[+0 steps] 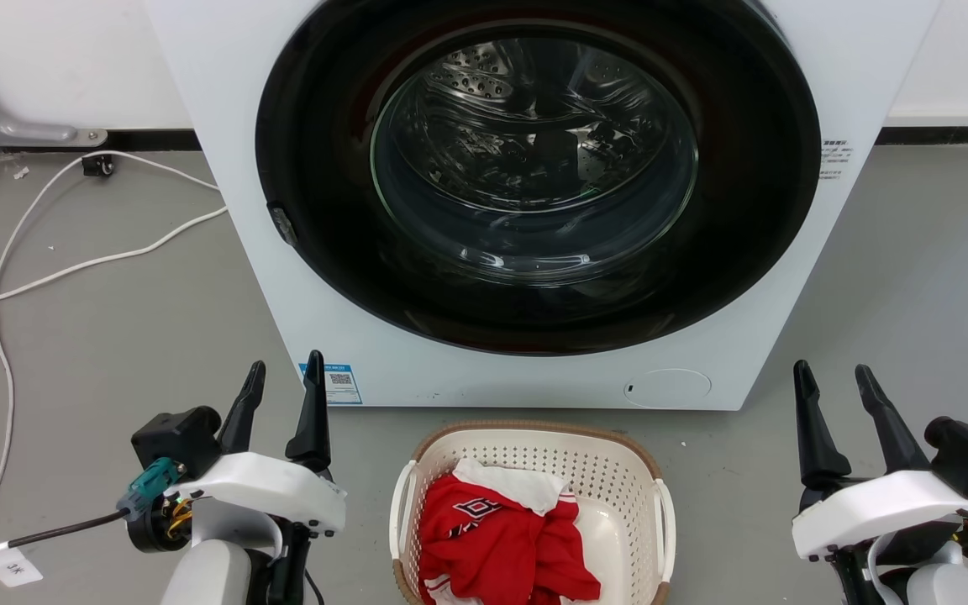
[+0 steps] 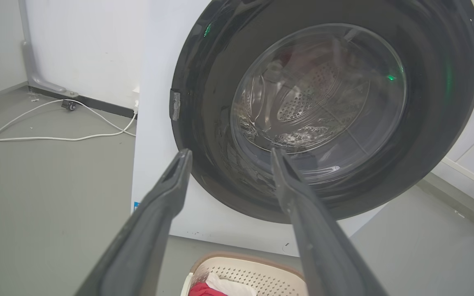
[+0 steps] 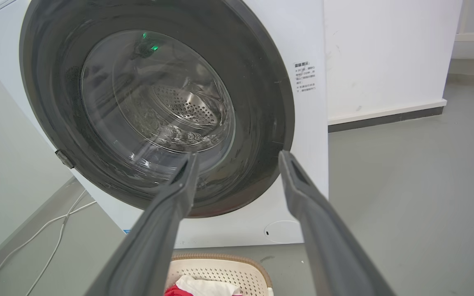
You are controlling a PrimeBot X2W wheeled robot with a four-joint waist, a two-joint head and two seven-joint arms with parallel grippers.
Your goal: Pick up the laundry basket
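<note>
Since both grippers hold nothing, the lift has not begun. The left gripper (image 1: 285, 361) has its two fingers spread apart, and so does the right gripper (image 1: 830, 366). The laundry basket (image 1: 534, 430) sits on the floor between them, well apart from each. If only one side gets grabbed, the basket may tip and spill the red clothes (image 1: 501, 538). Fingers could also slip off the thin white handles (image 1: 667, 521), or bump the washing machine (image 1: 492, 378) just ahead.
</note>
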